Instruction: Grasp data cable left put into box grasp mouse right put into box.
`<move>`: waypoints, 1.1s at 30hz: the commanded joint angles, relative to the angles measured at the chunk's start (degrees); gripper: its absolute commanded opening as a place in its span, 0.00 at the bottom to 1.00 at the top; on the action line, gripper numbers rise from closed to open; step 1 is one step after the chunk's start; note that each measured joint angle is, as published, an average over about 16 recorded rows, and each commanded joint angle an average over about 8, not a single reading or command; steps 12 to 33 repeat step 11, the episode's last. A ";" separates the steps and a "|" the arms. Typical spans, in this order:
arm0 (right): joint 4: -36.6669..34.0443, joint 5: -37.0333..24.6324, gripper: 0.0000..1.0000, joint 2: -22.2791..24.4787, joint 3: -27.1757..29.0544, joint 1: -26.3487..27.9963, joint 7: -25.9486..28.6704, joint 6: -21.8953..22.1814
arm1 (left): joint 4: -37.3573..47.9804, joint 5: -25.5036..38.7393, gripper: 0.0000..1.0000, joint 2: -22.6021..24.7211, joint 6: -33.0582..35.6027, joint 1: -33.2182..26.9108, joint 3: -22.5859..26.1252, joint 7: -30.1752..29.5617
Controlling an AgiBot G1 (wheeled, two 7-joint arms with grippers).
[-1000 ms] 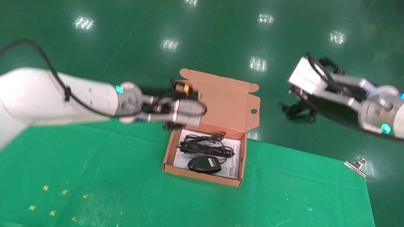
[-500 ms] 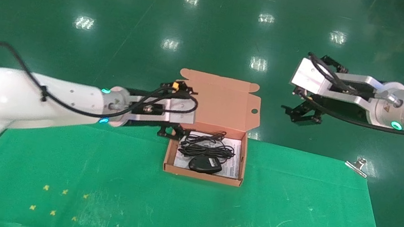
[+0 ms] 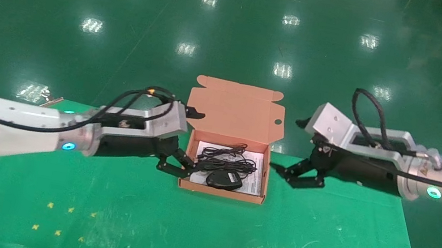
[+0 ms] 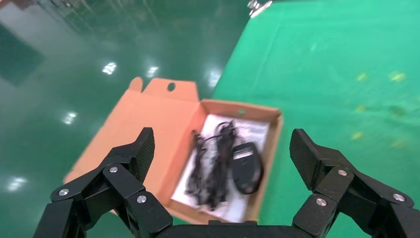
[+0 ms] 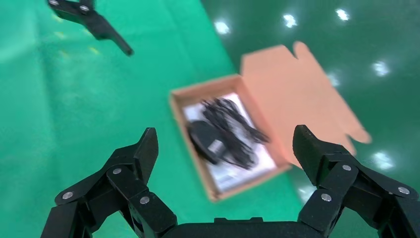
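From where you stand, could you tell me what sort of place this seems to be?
Probably a robot test or data-collection hall: a glossy green floor reflecting ceiling lights, a table under green cloth with yellow markers, and a cardboard box between two arms.

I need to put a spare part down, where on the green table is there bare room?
Bare cloth lies from the box's front wall to the near edge. Crowded: beside the box, left gripper and right gripper hover open; inside it, data cable and mouse.

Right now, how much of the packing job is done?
Both items look packed: the data cable and the mouse lie inside the box. Nothing is in hand: the left gripper and right gripper flank the box, jaws open and empty. Its lid stands open.
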 commanded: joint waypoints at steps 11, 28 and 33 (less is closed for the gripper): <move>2.01 11.27 1.00 2.74 8.43 -7.32 -2.49 -8.05 | -6.16 -7.82 1.00 -6.64 9.14 5.29 -7.53 -4.99; 2.01 11.27 1.00 2.74 8.43 -7.32 -2.49 -8.05 | -6.16 -7.82 1.00 -6.64 9.14 5.29 -7.53 -4.99; 2.01 11.27 1.00 2.74 8.43 -7.32 -2.49 -8.05 | -6.16 -7.82 1.00 -6.64 9.14 5.29 -7.53 -4.99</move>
